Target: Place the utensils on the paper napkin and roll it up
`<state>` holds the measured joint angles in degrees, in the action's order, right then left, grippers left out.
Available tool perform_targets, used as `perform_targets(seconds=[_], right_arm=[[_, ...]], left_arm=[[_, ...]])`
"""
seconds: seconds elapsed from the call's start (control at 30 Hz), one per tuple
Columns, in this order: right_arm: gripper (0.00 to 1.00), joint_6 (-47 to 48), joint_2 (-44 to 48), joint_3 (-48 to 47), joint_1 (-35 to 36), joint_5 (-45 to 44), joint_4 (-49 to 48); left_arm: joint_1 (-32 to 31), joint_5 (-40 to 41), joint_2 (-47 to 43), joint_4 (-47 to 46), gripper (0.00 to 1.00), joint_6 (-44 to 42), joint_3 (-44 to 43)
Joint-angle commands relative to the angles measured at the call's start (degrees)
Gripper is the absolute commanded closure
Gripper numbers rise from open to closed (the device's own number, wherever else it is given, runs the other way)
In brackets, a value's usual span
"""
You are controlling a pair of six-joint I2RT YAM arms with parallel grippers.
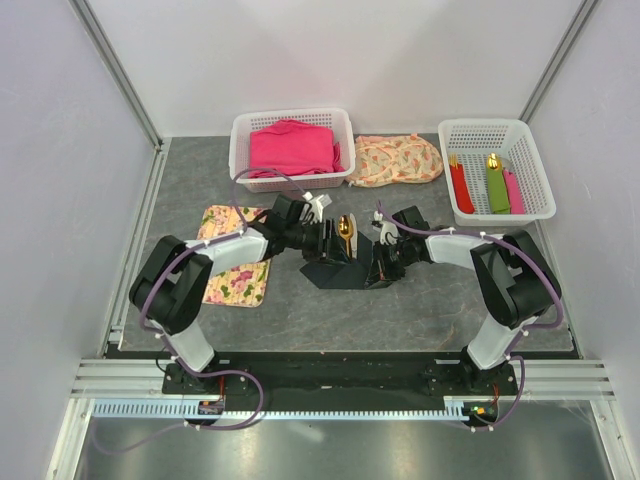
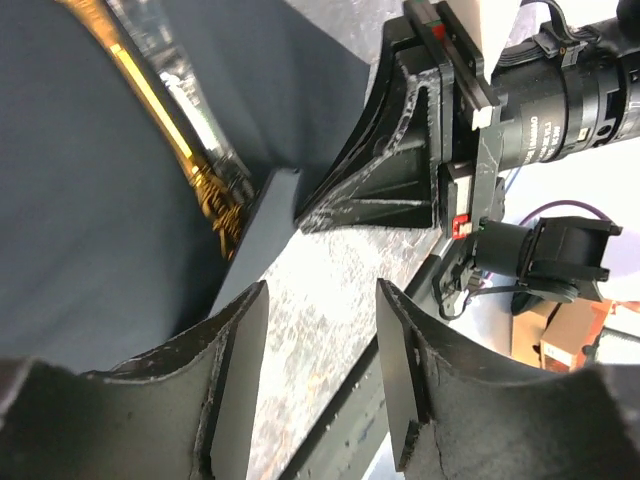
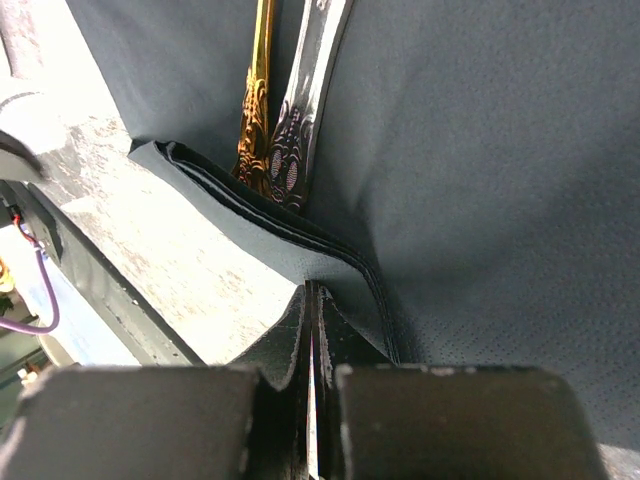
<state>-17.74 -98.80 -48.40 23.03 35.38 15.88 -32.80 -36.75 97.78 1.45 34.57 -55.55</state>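
The black paper napkin (image 1: pixel 335 272) lies on the table's middle. The utensils (image 1: pixel 345 232) lie on it, a gold spoon head pointing to the back. In the right wrist view a gold handle (image 3: pixel 258 100) and a dark patterned handle (image 3: pixel 308 90) rest on the napkin (image 3: pixel 480 150), whose near edge is folded up over their ends. My right gripper (image 3: pixel 313 295) (image 1: pixel 383 268) is shut on that folded edge. My left gripper (image 2: pixel 320 370) (image 1: pixel 328 243) is open and empty just off the napkin's (image 2: pixel 90 220) edge, beside the utensil handles (image 2: pixel 165 105).
A floral mat (image 1: pixel 236 266) lies under the left arm. A white basket (image 1: pixel 240 150) holding pink cloth stands at the back. A floral cloth (image 1: pixel 395 160) lies beside it. A second white basket (image 1: pixel 530 150) at back right holds red, green and pink napkin rolls.
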Motion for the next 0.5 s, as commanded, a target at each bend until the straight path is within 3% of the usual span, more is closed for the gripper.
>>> perform_targets(seconds=[0.0,0.23,0.47], right_arm=[[1.0,0.9,-1.0,-2.3,0.0,1.2,0.1],[1.0,0.7,-1.0,-3.3,-0.1,1.6,0.9],[1.0,0.6,-0.7,-3.7,-0.2,1.7,1.1]], left_arm=[[-1.3,0.3,3.2,-7.8,0.45,1.7,-1.0],[-1.9,3.0,6.0,-7.8,0.46,0.0,-2.0],[-1.9,6.3,7.6,-5.8,0.56,-0.2,-2.7]])
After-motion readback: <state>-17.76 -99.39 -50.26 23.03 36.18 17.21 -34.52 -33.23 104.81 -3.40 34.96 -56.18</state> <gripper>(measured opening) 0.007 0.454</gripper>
